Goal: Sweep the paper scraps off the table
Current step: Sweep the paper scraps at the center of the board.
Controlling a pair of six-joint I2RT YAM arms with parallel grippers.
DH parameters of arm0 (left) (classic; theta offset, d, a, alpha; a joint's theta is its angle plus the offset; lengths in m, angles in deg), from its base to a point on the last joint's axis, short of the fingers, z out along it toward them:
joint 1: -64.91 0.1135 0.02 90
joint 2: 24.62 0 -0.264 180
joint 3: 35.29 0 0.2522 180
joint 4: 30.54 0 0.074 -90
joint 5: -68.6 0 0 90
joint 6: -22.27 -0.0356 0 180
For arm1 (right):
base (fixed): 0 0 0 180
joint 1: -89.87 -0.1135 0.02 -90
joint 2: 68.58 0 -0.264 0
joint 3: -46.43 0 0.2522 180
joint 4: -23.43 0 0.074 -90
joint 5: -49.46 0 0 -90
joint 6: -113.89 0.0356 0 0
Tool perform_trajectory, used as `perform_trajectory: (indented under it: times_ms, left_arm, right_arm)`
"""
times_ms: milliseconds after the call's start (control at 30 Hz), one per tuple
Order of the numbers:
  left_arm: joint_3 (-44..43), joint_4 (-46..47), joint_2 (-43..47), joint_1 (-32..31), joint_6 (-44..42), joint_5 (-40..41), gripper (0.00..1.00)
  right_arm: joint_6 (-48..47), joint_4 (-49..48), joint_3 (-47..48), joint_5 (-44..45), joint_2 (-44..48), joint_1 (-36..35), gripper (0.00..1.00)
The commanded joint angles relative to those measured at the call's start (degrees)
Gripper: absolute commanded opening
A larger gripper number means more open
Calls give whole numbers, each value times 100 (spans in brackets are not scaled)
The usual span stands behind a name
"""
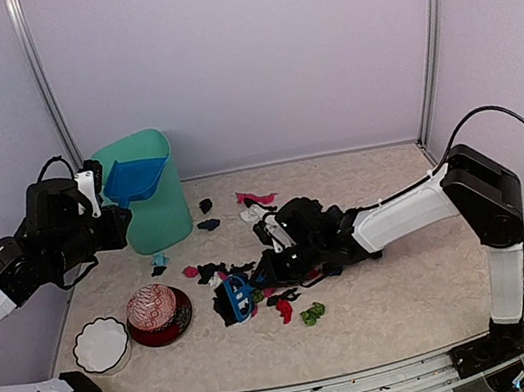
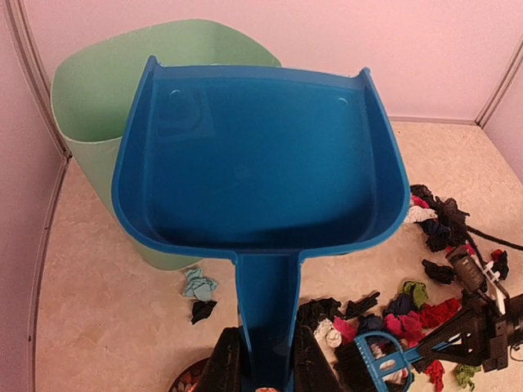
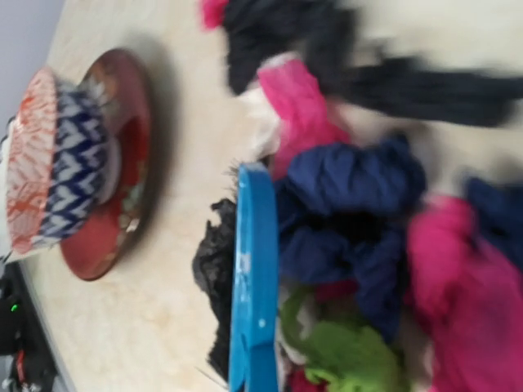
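Top external, dustpan in left tool, brush in right tool, paper scraps

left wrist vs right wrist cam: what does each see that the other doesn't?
Left wrist only: the blue dustpan, handle clamped in the left gripper, and the green bin behind it. Right wrist only: a clear look at the patterned bowl on the red plate; left wrist catches just a sliver. Both: the paper scraps, the blue brush among them, the table.
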Motion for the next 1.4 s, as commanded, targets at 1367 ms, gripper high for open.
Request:
perform_trajectory:
  times_ms: [1367]
  left_arm:
    - [208, 340, 360, 615, 123, -231, 0]
  right_arm:
    - [-111, -1062, 3189, 274, -1701, -65, 0]
